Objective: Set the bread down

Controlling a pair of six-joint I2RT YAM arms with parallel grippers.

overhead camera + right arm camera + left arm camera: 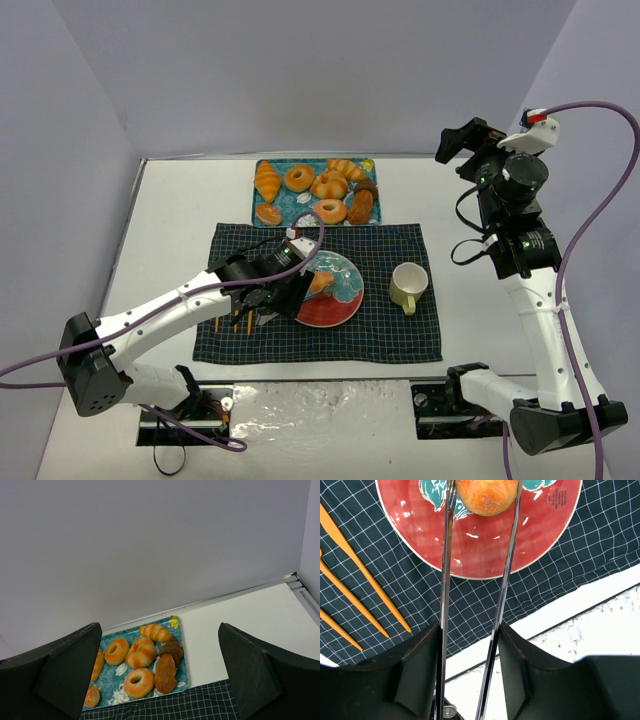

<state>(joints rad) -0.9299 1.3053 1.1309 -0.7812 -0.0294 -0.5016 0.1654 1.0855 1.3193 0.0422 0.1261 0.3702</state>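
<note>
The bread [487, 495], a round orange-tan bun, rests on the red plate [480, 555] between the tips of metal tongs [445, 580]. The tongs' two arms stand close against its sides. My left gripper [470, 627] is shut on the tongs, its fingers [420, 655] pressing the arms from outside. From above, the left gripper [275, 290] is at the left rim of the plate [335, 310], with the bread [318, 281] just past it. Raised at the back right, my right gripper [462, 140] is open and holds nothing [160, 630].
A teal tray [283, 195] at the back holds ring doughnuts, a croissant and other pastries. The checked dark placemat [390, 340] carries the plate, a pale cup [408, 285] to its right and orange utensils [365, 575] to its left.
</note>
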